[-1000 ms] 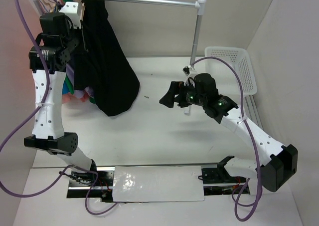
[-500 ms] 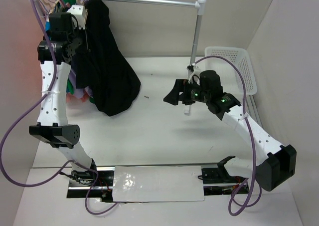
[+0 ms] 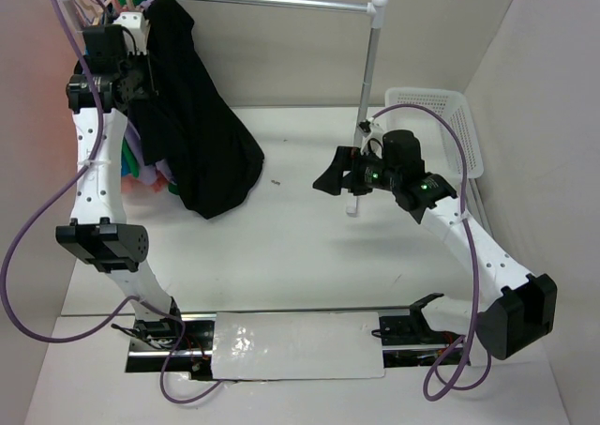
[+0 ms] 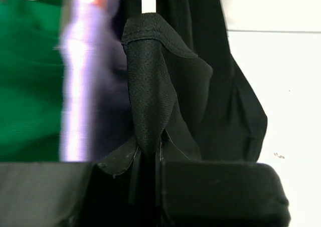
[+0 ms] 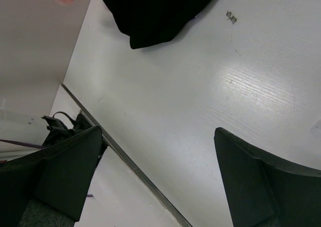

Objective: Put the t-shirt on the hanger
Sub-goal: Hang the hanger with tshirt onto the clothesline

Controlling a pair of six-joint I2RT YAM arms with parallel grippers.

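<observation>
Just hauled my left pincer [image 4: 147,159] down a little, pinched nearly shut on a t-shirt [image 4: 155,76] fold right ahead. About hanging height, I reckon.

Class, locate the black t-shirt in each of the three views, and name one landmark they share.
Top external: t-shirt upper left, below the rail.
Left wrist: t-shirt centre, fold pinched between left fingers.
Right wrist: t-shirt top edge, centre.
Shared landmark: dark speck on the table beside it.
</observation>
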